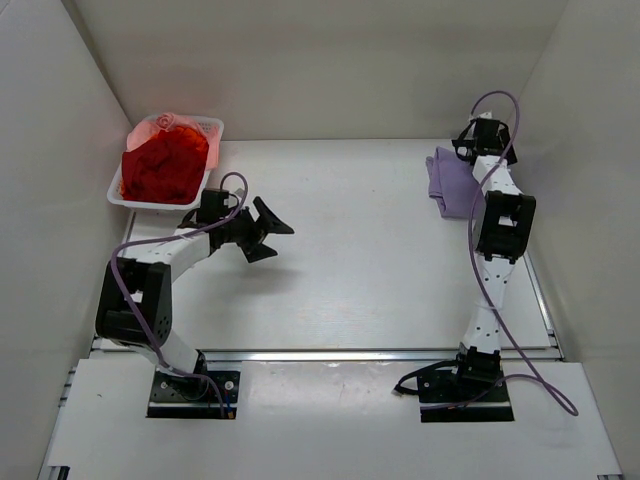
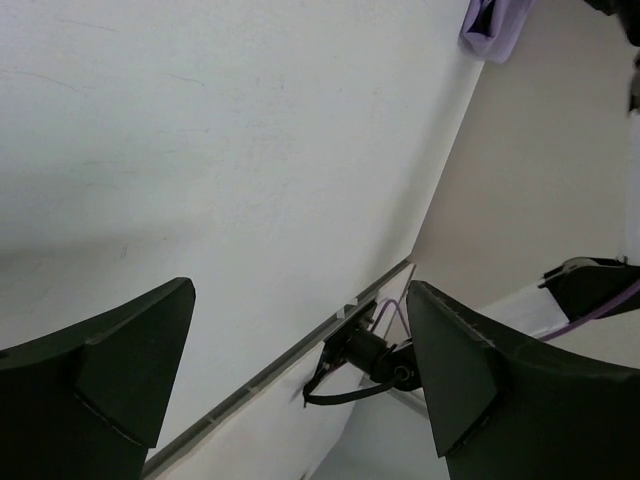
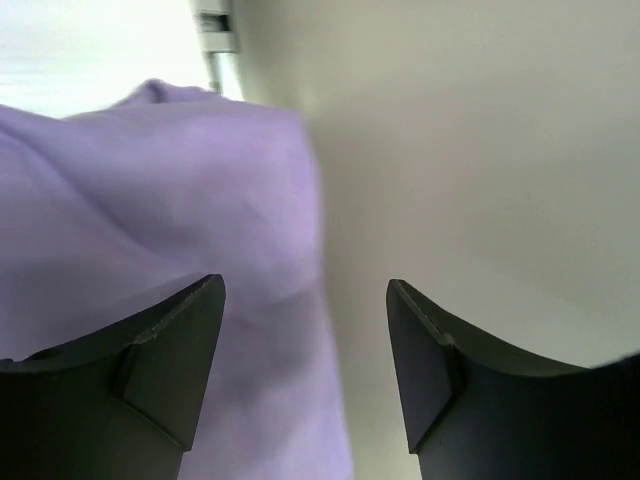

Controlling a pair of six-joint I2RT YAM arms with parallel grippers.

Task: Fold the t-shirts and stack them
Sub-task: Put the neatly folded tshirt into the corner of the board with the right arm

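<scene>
The purple t-shirt [image 1: 450, 180] lies folded on the bench [image 1: 350, 260] at about 2 o'clock in the overhead view. The red t-shirts [image 1: 160, 170] sit as a crumpled heap in a white tray [image 1: 216, 128] at about 10 o'clock.

The right end effector [image 1: 472, 143] hangs at the far right edge of the purple t-shirt with its fingers spread and nothing pinched between them. The left end effector [image 1: 268, 230] hovers over bare bench just right of the tray, also spread wide and empty.

I judge both garments to be light, limp cotton that sags, drags and wrinkles, with no risk of breaking. The purple one should be taken at a folded edge or corner, through all its layers, or the fold will open. A red one is best pinched at a high ridge of the heap, so that a single shirt peels away.

Only the overhead view shows the tray, the red heap and how the two arms stand to each other. The right wrist view shows its end effector [image 3: 305, 288] close above the purple t-shirt [image 3: 150, 200], with one finger [image 3: 170, 350] over cloth and the other over a pale surface. Whether either finger touches the cloth cannot be told. The left wrist view shows its end effector [image 2: 300, 305] framing empty bench, with the purple t-shirt [image 2: 495, 25] at its 1 o'clock corner.
</scene>
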